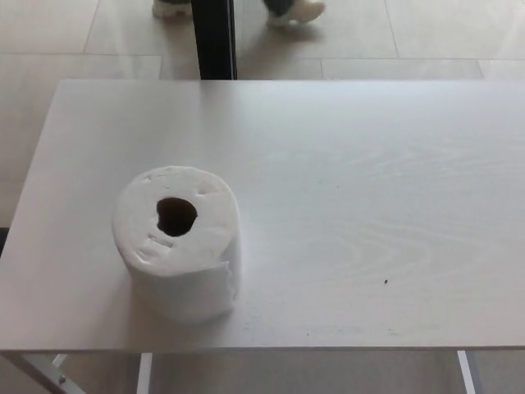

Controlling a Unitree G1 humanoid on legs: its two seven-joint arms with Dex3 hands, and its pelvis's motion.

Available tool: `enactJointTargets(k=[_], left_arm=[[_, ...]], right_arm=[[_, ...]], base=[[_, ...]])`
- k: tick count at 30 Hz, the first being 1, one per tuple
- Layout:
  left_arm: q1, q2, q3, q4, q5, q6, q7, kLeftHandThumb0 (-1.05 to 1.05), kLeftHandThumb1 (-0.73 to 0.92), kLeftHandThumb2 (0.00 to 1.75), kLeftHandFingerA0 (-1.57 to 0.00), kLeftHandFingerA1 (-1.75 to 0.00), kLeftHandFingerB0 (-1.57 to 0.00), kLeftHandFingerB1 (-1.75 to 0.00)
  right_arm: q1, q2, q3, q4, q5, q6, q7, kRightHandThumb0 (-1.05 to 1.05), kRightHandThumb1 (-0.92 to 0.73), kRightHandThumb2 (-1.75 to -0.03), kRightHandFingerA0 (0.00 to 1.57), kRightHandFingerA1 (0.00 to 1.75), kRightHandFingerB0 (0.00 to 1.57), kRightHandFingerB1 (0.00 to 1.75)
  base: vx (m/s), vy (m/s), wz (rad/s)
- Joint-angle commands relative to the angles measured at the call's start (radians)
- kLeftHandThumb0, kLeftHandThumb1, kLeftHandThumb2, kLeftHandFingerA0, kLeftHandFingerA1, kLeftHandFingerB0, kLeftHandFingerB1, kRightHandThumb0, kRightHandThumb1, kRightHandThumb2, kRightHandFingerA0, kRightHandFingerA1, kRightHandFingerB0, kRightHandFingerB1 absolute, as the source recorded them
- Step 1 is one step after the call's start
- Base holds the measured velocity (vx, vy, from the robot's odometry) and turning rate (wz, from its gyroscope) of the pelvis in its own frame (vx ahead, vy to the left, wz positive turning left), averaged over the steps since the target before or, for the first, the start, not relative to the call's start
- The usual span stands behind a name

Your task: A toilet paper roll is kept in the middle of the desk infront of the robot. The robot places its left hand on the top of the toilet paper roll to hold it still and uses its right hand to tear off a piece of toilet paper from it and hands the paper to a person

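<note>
One toilet paper roll [177, 242], white, standing on end on the pale wood-grain counter [353, 205], left of centre and toward the near edge; core hole facing up, loose sheet end lying against its near right side. Robot hands: neither shows, so the state of the fingers cannot be told. Far side: a person's shoes [297, 9] on the tiled floor [426, 33], beside a dark vertical post [213, 38].

Indoor room, likely office or lab: plain white wood-grain worktop [344, 164] on metal legs [49, 371], large beige floor tiles [74, 33], black post [213, 37], person's shoes [297, 10] beyond.
</note>
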Motion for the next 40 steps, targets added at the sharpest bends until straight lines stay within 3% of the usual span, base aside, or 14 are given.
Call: enactJointTargets(k=[1, 2, 6, 7, 8, 32, 33, 34, 35, 36, 40], left_arm=[[-0.103, -0.004, 0.046, 0.207, -0.252, 0.085, -0.152, -0.53, 0.78, 0.63, -0.58, -0.77, -0.57, -0.62], [-0.148, -0.011, 0.025, 0.171, -0.271, 0.281, -0.217, -0.51, 0.73, 0.61, -0.58, -0.77, -0.63, -0.64], [-0.145, -0.011, 0.034, 0.164, -0.281, 0.300, -0.214, -0.51, 0.73, 0.61, -0.58, -0.77, -0.63, -0.64], [-0.141, 0.016, -0.040, 0.240, -0.206, 0.254, -0.259, -0.51, 0.72, 0.60, -0.64, -0.73, -0.64, -0.62], [-0.145, 0.021, -0.051, 0.248, -0.198, 0.252, -0.264, -0.51, 0.72, 0.60, -0.64, -0.73, -0.64, -0.62], [-0.178, 0.075, -0.086, 0.306, -0.260, 0.254, -0.284, -0.51, 0.72, 0.60, -0.64, -0.73, -0.64, -0.62], [-0.137, 0.103, -0.133, 0.357, -0.229, 0.231, -0.348, -0.51, 0.72, 0.62, -0.80, -0.61, -0.70, -0.54], [-0.096, 0.146, -0.210, 0.468, -0.172, 0.191, -0.430, -0.51, 0.67, 0.60, -0.68, -0.61, -0.67, -0.54], [-0.127, 0.149, -0.224, 0.520, -0.159, 0.183, -0.408, -0.51, 0.67, 0.60, -0.68, -0.61, -0.67, -0.54], [-0.162, 0.145, -0.226, 0.555, -0.158, 0.201, -0.376, -0.48, 0.68, 0.60, -0.65, -0.66, -0.58, -0.55], [-0.142, 0.145, -0.221, 0.510, -0.186, 0.199, -0.379, -0.51, 0.67, 0.60, -0.72, -0.65, -0.63, -0.56]], right_arm=[[-0.198, 0.117, -0.200, 0.356, 0.277, 0.044, -0.298, -0.72, -0.62, -0.97, 0.31, 0.91, 0.23, 0.69], [-0.364, 0.106, -0.253, 0.437, 0.374, 0.320, -0.333, -0.60, -0.58, -0.90, 0.12, 0.68, 0.20, 0.59], [-0.411, 0.097, -0.284, 0.461, 0.380, 0.342, -0.335, -0.60, -0.58, -0.90, 0.12, 0.68, 0.20, 0.59], [-0.519, 0.027, -0.320, 0.550, 0.410, 0.383, -0.373, -0.54, -0.84, -0.64, 0.14, 0.97, 0.18, 0.73], [-0.566, -0.023, -0.327, 0.641, 0.379, 0.413, -0.425, -0.56, -0.63, -1.00, 0.32, 0.80, 0.20, 0.68], [-0.623, -0.056, -0.339, 0.699, 0.384, 0.421, -0.475, -0.56, -0.63, -1.00, 0.32, 0.80, 0.20, 0.68], [-0.535, -0.127, -0.223, 0.801, 0.339, 0.437, -0.177, -0.60, -0.69, -0.60, 0.70, 0.71, 0.33, 0.45], [-0.406, -0.235, -0.049, 0.960, 0.268, 0.458, 0.272, -0.60, -0.68, -0.60, 0.68, 0.69, 0.33, 0.45], [-0.408, -0.241, -0.044, 0.967, 0.271, 0.454, 0.273, -0.60, -0.68, -0.60, 0.68, 0.69, 0.33, 0.45], [-0.408, -0.240, -0.033, 0.960, 0.273, 0.444, 0.274, -0.60, -0.67, -0.60, 0.69, 0.69, 0.37, 0.49], [-0.424, -0.256, 0.002, 0.987, 0.277, 0.428, 0.304, -0.57, -0.68, -0.60, 0.68, 0.71, 0.37, 0.48]], base=[[0.00, 0.000, 0.00], [0.00, 0.000, 0.00], [0.00, 0.000, 0.00], [0.00, 0.000, 0.00], [0.00, 0.000, 0.00], [0.00, 0.000, 0.00], [0.00, 0.000, 0.00], [0.00, 0.000, 0.00], [0.00, 0.000, 0.00], [0.00, 0.000, 0.00], [0.00, 0.000, 0.00]])
